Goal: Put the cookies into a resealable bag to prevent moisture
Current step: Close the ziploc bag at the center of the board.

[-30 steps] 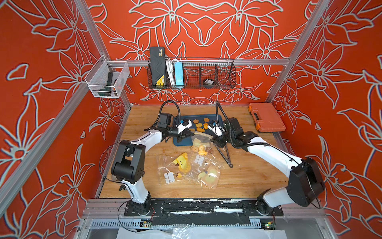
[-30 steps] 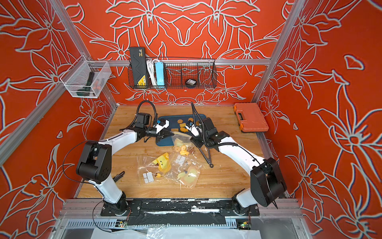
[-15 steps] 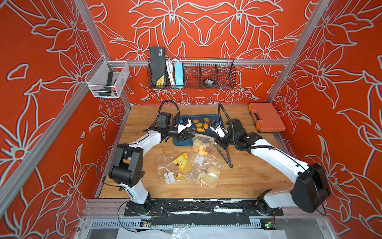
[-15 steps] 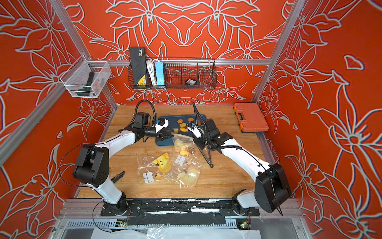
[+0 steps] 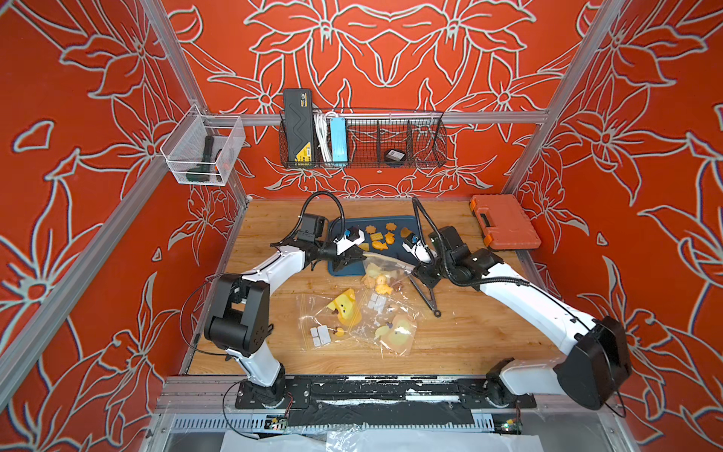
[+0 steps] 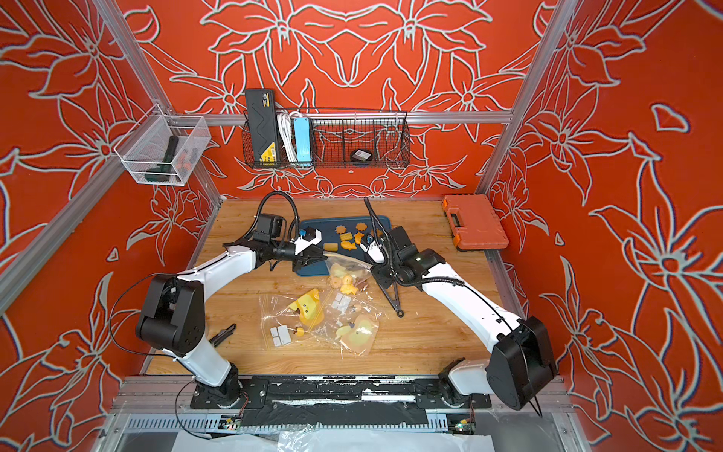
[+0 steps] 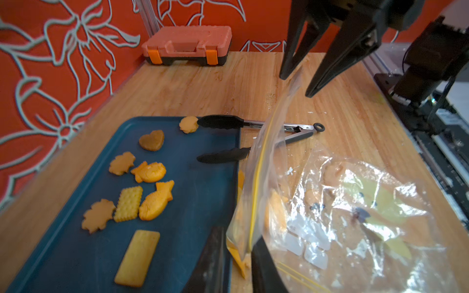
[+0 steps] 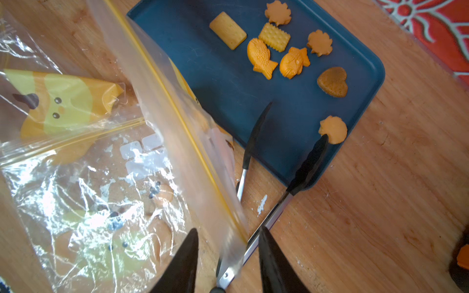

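Note:
Several orange and yellow cookies (image 5: 379, 238) (image 7: 149, 172) (image 8: 279, 50) lie on a dark blue tray (image 5: 371, 218) (image 7: 198, 192) (image 8: 228, 83). The clear resealable bag (image 5: 385, 261) (image 6: 344, 261) (image 7: 264, 162) (image 8: 177, 106) is lifted by its yellow-striped top edge beside the tray. Orange pieces show through its lower part. My left gripper (image 5: 354, 256) (image 6: 319, 254) (image 7: 236, 243) is shut on one corner of that edge. My right gripper (image 5: 420, 270) (image 6: 377, 272) (image 7: 295, 85) (image 8: 228, 228) stands open. The bag's other corner hangs blurred between its fingers, touching neither.
Black-tipped metal tongs (image 5: 426, 291) (image 7: 253, 124) (image 8: 266, 203) lie open across the tray's corner under the right gripper. Two more clear bags (image 5: 344, 309) (image 5: 395, 332) with yellow figures lie nearer the front. An orange case (image 5: 504, 227) sits at the back right.
My left gripper opened, then closed on the bag's corner. The right jaws have narrowed a little. The bag's top edge is now held by the left gripper only.

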You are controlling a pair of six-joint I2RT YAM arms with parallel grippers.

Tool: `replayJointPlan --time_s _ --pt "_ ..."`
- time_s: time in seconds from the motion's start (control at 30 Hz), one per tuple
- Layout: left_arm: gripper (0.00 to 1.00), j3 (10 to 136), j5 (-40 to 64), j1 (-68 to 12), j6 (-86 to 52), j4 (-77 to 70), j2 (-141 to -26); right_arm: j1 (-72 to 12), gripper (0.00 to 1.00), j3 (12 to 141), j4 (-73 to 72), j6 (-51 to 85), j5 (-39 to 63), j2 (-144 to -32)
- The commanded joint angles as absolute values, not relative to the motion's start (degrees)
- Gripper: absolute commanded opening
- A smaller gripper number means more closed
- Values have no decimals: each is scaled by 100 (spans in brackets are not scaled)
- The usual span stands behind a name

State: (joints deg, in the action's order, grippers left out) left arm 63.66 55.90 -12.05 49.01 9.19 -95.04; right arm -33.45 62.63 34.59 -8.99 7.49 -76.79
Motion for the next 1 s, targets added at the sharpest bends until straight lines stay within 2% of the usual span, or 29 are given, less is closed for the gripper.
replayJointPlan --time_s 0.0,0.07,0.17,0.23,0.27,0.33,0.37,0.57,0.97 --pt "10 6442 5582 -1200 5125 1073 -9231 -3393 40 6383 3828 -729 699 -7437" --pt "6 6464 5605 -1187 5139 1101 -9229 -3410 40 6381 3766 -722 851 -7364" --pt "6 6447 5680 -1171 5120 1055 -9204 -3418 40 6415 3673 -729 1087 -7339" --pt "23 6451 5751 -1173 5120 1047 -9194 -3418 41 6425 3562 -776 1322 -7361" --pt "28 6451 5798 -1167 5113 1034 -9195 -3427 43 6446 3503 -797 1420 -7377" --pt "30 6460 5890 -1169 5105 1020 -9192 -3445 45 6555 3415 -860 1569 -7481" --pt "29 6459 5926 -1169 5100 1007 -9179 -3461 45 6582 3323 -905 1638 -7533" --pt "0 6473 6063 -1169 5116 1009 -9196 -3574 45 6788 2602 -1002 2182 -7983" --pt "0 6520 6222 -1118 5162 1072 -9202 -3770 47 7246 1527 -1852 3018 -9038"
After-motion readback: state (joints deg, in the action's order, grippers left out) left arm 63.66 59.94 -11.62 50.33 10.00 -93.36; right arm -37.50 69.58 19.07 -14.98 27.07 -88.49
